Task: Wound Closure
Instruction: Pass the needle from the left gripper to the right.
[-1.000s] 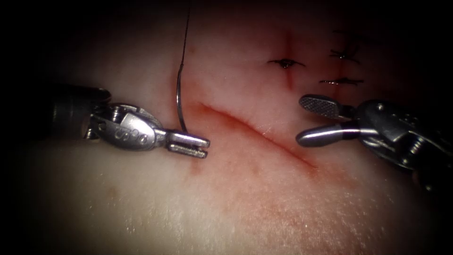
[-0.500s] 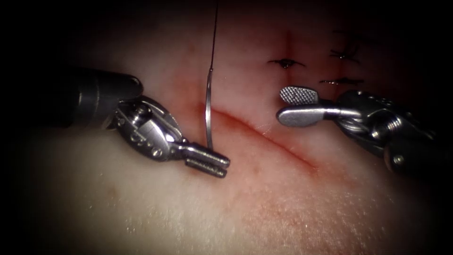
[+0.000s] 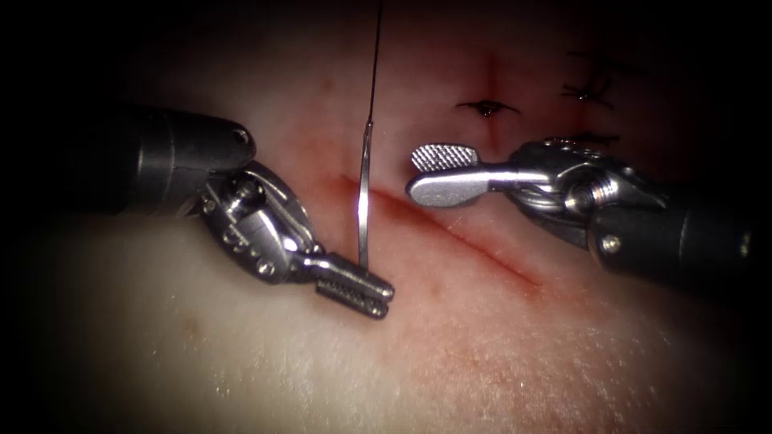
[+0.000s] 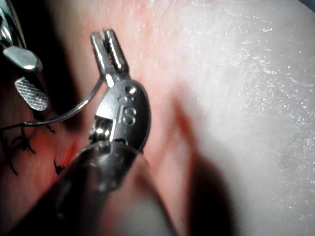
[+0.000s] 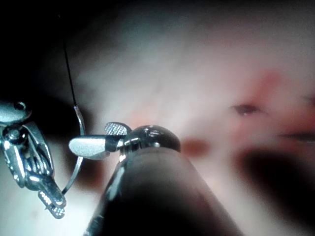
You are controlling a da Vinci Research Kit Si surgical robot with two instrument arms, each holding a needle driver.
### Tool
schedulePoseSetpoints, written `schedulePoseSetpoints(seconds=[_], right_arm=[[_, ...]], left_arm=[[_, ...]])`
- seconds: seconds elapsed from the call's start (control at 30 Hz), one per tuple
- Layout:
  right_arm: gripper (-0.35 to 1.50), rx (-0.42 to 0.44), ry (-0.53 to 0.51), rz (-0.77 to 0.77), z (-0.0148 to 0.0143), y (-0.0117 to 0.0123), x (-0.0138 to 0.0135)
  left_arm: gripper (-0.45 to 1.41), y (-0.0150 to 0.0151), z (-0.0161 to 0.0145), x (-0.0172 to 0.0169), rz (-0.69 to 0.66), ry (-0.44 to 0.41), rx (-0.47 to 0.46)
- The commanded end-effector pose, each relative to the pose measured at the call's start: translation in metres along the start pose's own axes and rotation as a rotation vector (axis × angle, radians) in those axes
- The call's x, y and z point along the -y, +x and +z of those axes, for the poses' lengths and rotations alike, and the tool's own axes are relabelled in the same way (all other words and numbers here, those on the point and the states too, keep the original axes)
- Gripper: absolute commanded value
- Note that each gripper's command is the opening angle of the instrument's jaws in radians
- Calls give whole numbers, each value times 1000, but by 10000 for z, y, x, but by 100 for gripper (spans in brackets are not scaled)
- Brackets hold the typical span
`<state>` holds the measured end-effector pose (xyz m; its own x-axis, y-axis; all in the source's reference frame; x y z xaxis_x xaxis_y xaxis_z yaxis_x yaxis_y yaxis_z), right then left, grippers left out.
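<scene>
My left tool is shut on the curved needle near its pointed end. The needle stands upright and edge-on, free of the tissue, over the left end of the cut. Black thread rises from its top end. My right tool is open just right of the needle's upper half and holds nothing. In the left wrist view the needle curves away from the left jaws toward the right tool. The right wrist view has the open right tool beside the needle and the left tool.
Several finished dark stitches lie on the tissue at the upper right, beyond the right tool's shaft. Red fluid stains the tissue along the cut. The left shaft comes in over the tissue on the left.
The left tool has carried the needle rightward and turned it so it stands edge-on. The right tool has moved left toward the needle, with its jaws still open.
</scene>
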<state>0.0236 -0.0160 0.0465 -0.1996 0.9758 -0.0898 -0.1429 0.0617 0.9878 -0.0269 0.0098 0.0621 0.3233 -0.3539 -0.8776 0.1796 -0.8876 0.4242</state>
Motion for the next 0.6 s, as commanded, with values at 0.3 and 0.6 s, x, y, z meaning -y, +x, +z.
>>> schedulePoseSetpoints(seconds=[0.3, 0.6], right_arm=[[120, 1, -2, -4, 23, -4, 3], [122, 25, 23, -12, 40, -17, 3]], left_arm=[[-45, 9, 11, 1, 25, -4, -28], [-45, 12, 12, 3, 26, -6, -42]])
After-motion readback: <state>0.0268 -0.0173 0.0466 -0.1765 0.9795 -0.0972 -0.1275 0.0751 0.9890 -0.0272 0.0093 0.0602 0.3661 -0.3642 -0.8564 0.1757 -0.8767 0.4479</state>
